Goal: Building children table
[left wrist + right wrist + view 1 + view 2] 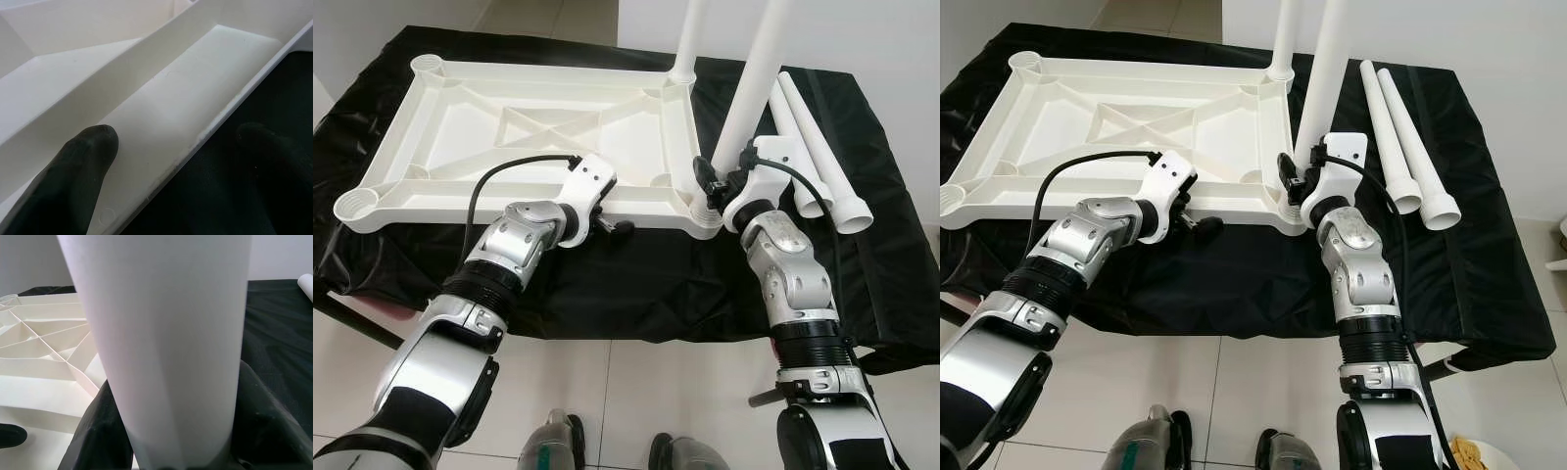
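The white table top (509, 117) lies upside down on a black-covered table. One white leg (690, 39) stands upright in its far right corner socket. My right gripper (717, 188) is shut on a second white leg (754, 78), holding it upright at the near right corner; the right wrist view has this leg (166, 333) between my black fingers (102, 431). My left gripper (610, 221) is open at the top's near rim (195, 142). One finger (83, 166) is inside the channel and the other is outside, over the cloth.
Two more white legs (818, 147) lie side by side on the black cloth (636, 284) at the right. Open sockets sit at the near left (357, 204) and far left (431, 65) corners. Tiled floor and my feet are below the table's front edge.
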You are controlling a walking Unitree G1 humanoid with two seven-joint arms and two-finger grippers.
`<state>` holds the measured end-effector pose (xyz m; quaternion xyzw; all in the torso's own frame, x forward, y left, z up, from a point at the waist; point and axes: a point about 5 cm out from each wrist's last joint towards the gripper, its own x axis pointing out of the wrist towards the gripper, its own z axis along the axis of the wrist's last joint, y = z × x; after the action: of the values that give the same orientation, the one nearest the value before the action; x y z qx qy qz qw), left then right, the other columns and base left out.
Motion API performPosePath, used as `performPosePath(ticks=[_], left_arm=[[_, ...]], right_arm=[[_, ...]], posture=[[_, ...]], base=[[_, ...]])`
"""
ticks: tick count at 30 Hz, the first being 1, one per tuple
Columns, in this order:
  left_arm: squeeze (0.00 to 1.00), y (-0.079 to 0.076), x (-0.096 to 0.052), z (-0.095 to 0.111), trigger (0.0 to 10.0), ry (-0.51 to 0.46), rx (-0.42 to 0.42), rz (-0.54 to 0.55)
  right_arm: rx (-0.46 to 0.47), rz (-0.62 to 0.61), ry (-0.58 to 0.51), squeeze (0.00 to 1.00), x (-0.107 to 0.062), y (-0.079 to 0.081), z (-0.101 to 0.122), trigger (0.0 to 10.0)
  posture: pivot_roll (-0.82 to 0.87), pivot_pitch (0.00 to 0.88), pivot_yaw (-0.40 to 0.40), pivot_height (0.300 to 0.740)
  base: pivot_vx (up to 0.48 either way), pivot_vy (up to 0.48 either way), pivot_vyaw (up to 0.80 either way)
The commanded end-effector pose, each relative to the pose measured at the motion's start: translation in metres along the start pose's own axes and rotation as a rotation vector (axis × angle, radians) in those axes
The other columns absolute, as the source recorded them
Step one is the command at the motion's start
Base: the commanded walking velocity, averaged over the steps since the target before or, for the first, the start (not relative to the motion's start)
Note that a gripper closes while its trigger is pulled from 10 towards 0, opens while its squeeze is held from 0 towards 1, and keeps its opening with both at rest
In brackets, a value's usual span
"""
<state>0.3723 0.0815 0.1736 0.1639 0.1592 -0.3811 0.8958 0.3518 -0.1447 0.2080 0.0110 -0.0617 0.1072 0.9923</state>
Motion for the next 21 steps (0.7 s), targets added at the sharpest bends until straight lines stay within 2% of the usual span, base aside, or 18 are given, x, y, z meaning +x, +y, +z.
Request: performPosePath(ticks=[1,9,10,21], left_arm=[[0.0,0.001,0.001,-0.019,10.0,0.073,-0.002,0.07],[0.0,0.003,-0.001,-0.016,10.0,0.067,0.002,0.061],[0.0,0.006,-0.004,-0.012,10.0,0.053,-0.003,0.063],[0.0,0.017,-0.012,-0.002,10.0,0.021,0.004,0.083]], right_arm=[[0.09,-0.104,0.095,0.0,-0.01,-0.016,-0.024,10.0],[0.125,-0.153,0.106,0.0,-0.018,-0.021,-0.032,10.0],[0.14,-0.184,0.111,0.0,-0.024,-0.025,-0.038,10.0],[0.172,-0.236,0.128,0.0,-0.034,-0.03,-0.046,10.0]], posture=[[0.01,0.153,0.016,0.74],[0.01,0.154,0.024,0.74],[0.01,0.156,0.03,0.74],[0.01,0.154,0.034,0.74]], base=[[0.0,0.0,0.0],[0.0,0.0,0.0],[0.0,0.0,0.0],[0.0,0.0,0.0]])
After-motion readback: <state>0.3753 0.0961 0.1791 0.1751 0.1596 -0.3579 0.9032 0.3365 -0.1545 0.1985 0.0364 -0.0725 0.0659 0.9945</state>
